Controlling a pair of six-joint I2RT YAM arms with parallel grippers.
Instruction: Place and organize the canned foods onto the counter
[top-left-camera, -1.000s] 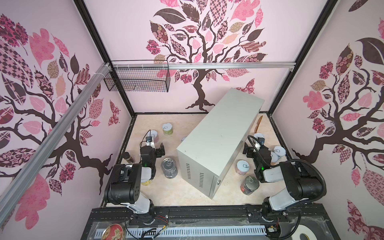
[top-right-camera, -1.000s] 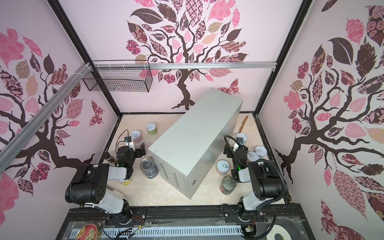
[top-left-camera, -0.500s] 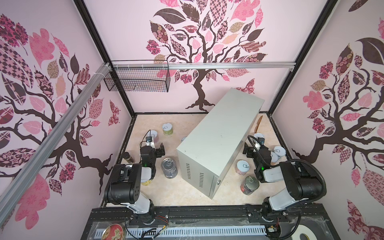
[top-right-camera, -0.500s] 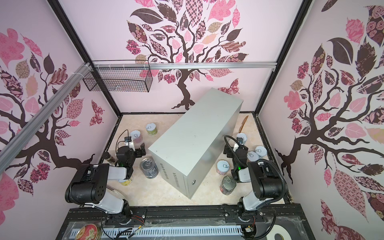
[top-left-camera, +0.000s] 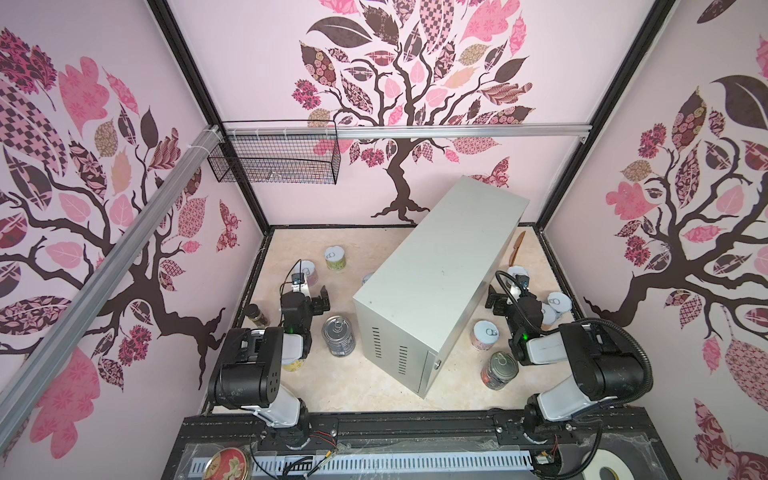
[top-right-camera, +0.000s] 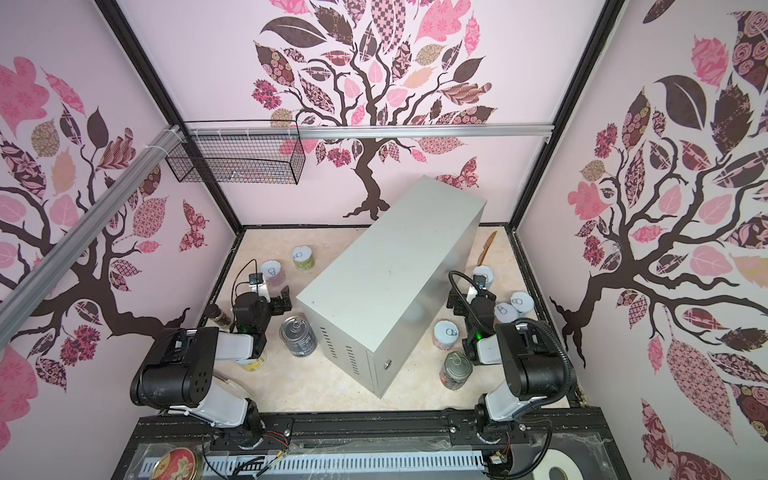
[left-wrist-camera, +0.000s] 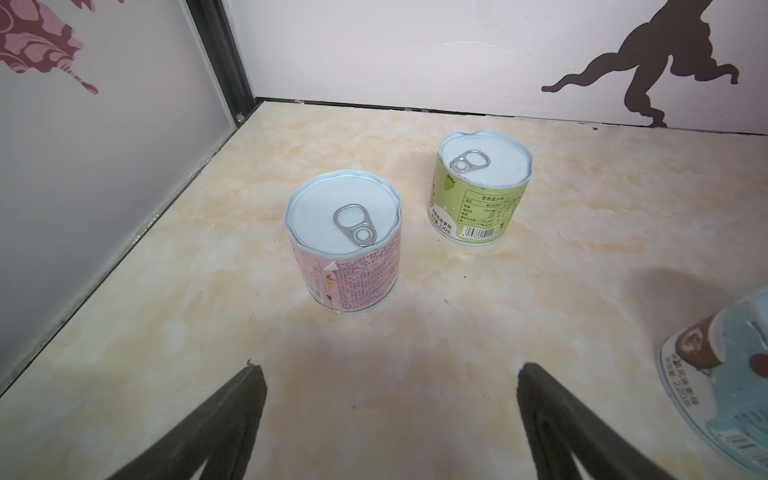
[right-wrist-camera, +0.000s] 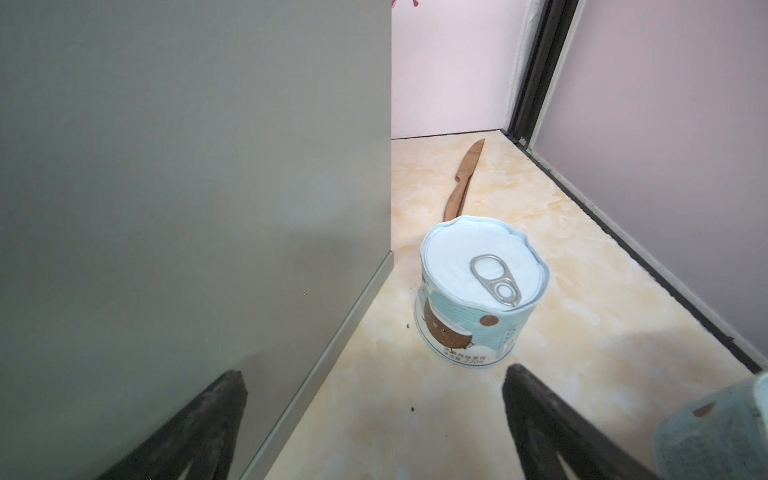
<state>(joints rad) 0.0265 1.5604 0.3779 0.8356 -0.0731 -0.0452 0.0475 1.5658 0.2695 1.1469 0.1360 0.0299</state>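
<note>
Currently both grippers stand spread wide and hold nothing; no can is on the counter (top-left-camera: 440, 266) yet.

Left gripper (left-wrist-camera: 390, 370): pink can (left-wrist-camera: 345, 257) upright just ahead of the fingertips, green can (left-wrist-camera: 482, 195) farther ahead.

Right gripper (right-wrist-camera: 374, 372): blue can (right-wrist-camera: 478, 299) just ahead, counter wall close beside one finger.

Risks: that finger may scrape the wall on approach. The crumpled label rims may let a can slip or tip in the grasp.
</note>
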